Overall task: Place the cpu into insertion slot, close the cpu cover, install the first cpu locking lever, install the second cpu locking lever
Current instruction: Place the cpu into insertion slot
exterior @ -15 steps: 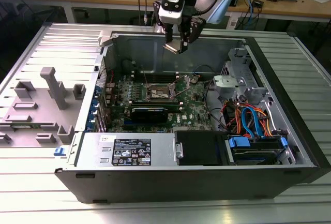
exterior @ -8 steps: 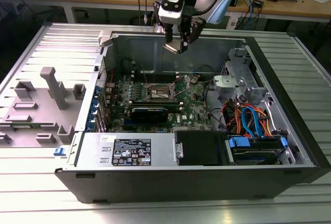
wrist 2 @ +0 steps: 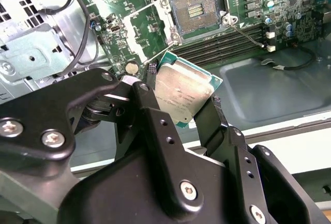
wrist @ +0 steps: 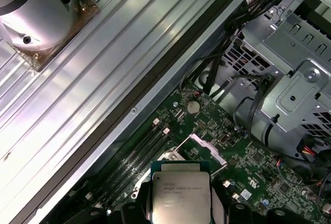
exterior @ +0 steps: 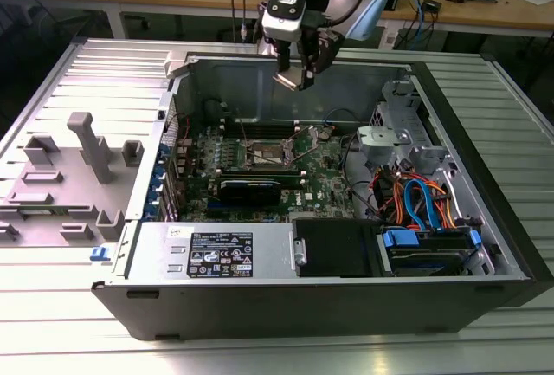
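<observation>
We see the claw pinching the cpu by 2 opposite edges, well clear of the open insertion slot, likely sparing its contacts.

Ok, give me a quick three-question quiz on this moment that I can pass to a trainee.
1. True or false: the cpu already sits in the slot.
2. What does the gripper hold? A) a cable B) the cpu C) nothing
3. Fill in: in the exterior view the gripper hangs ___ the open case.

Key: 1 false, the slot's dark centre is bare; 2 B, the cpu is clamped between the fingers; 3 above.
</observation>
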